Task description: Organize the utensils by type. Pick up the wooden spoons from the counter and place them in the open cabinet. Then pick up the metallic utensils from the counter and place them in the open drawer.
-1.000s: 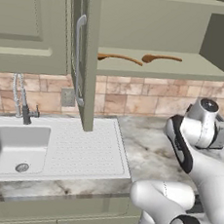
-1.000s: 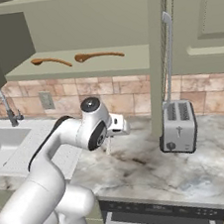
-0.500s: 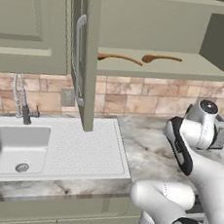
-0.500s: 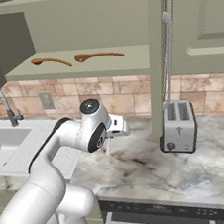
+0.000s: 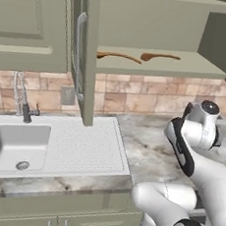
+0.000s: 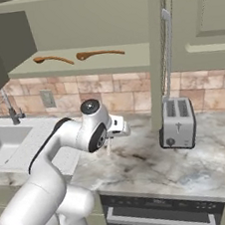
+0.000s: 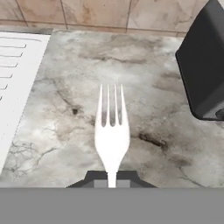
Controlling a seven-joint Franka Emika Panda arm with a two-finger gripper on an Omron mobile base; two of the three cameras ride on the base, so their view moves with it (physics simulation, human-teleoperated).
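Comparing the earlier frames with this one, you will find little changed: the white arm's wrist has turned only slightly above the grey-beige marbled stone counter (image 6: 157, 171), and the two-finger gripper (image 7: 112, 178) stays clamped on the neck of a thin pale silver-grey metal fork (image 7: 112, 131), whose tines point straight ahead of the tool. Both orange-brown wooden spoons (image 6: 53, 59) (image 6: 99, 53) lie on the flat shelf of the olive-green open wall cabinet (image 6: 78, 66), high above and beyond the gripper, so I judge the spoon half finished and the metallic half under way, with this fork held clear of the stone and due for the drawer. The hand view gives you what the base cameras cannot: the grip itself, the fork centred between the finger tips, the white ribbed sink drainboard (image 7: 17, 83) off to the tool's left and the dark side of the silver two-slot toaster (image 6: 177, 123) to its right. The right base view shows the fork only as a faint pale sliver under the wrist. Neither base view lets you pick out the second metal piece or the open drawer, so you cannot yet tell how far the fork must travel.
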